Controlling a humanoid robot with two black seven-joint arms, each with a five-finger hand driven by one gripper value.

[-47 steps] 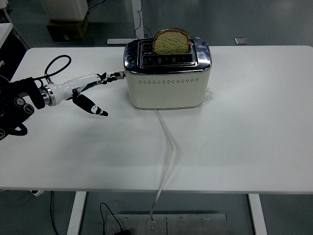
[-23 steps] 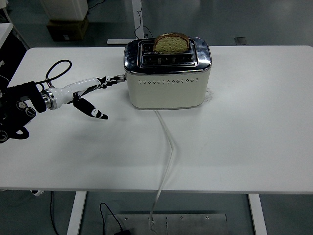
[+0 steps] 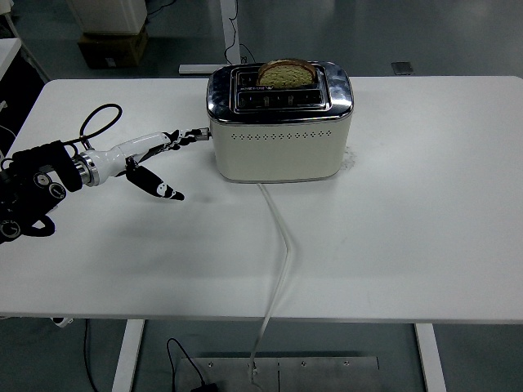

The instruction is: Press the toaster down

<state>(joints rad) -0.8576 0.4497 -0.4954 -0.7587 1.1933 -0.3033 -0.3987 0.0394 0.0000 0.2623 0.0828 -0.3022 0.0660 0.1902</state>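
Observation:
A cream toaster (image 3: 279,145) with a chrome top stands at the middle back of the white table (image 3: 409,229). A slice of brown bread (image 3: 287,73) sits low in its far slot, only its top showing. My left hand (image 3: 167,155) reaches in from the left edge with its fingers stretched out. The tips of the long fingers (image 3: 189,135) rest on the lever (image 3: 203,129) at the toaster's left end, and the thumb points down toward the table. It holds nothing. The right arm is out of view.
A white power cord (image 3: 283,245) runs from the toaster's front over the near table edge. A black cable loop (image 3: 98,118) arches over my left wrist. Boxes (image 3: 110,33) stand on the floor behind the table.
The bread has sunk lower into the slot. My left hand has dipped slightly with its fingertips on the lever.

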